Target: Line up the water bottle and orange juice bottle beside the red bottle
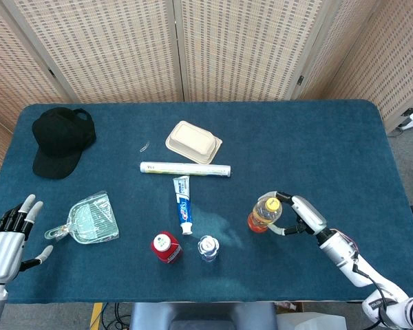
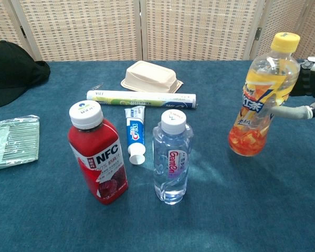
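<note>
The red juice bottle (image 1: pixel 166 247) (image 2: pixel 98 157) stands upright near the table's front edge. The clear water bottle (image 1: pixel 208 247) (image 2: pixel 171 157) stands just to its right, a small gap between them. Farther right, the orange juice bottle (image 1: pixel 264 214) (image 2: pixel 260 100) with a yellow cap leans slightly. My right hand (image 1: pixel 296 214) (image 2: pixel 311 84) grips it from the right, fingers curled around its body. My left hand (image 1: pixel 7 237) hovers over the front left corner with fingers spread and nothing in it; only the head view shows it.
A toothpaste tube (image 1: pixel 184 203) lies just behind the red and water bottles. Behind it are a long white roll (image 1: pixel 184 168) and a beige lunch box (image 1: pixel 193 141). A green dustpan (image 1: pixel 89 221) and black cap (image 1: pixel 60 137) lie on the left.
</note>
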Controlling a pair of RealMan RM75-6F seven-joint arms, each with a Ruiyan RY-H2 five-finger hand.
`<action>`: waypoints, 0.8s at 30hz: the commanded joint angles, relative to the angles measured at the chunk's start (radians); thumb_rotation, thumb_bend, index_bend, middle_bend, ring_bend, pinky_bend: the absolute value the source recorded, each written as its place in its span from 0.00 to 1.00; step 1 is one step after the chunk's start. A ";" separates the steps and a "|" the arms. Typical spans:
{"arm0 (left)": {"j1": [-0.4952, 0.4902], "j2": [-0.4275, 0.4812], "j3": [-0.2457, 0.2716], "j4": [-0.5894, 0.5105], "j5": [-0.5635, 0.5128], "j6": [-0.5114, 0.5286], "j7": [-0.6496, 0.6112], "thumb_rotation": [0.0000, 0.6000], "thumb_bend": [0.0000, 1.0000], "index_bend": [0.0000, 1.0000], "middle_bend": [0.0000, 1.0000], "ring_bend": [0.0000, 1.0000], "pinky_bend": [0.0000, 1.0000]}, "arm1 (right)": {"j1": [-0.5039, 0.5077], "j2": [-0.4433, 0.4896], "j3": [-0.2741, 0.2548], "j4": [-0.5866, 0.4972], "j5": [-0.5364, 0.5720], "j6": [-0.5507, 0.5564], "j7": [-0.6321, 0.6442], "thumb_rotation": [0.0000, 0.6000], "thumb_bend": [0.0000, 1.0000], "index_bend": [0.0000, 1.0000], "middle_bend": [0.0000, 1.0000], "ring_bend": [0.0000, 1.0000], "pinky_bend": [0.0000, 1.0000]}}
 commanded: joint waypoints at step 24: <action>0.010 0.004 0.006 -0.002 0.003 0.012 -0.002 1.00 0.18 0.08 0.00 0.06 0.09 | 0.035 -0.027 -0.136 -0.029 -0.117 0.073 -0.037 1.00 0.41 0.46 0.38 0.26 0.37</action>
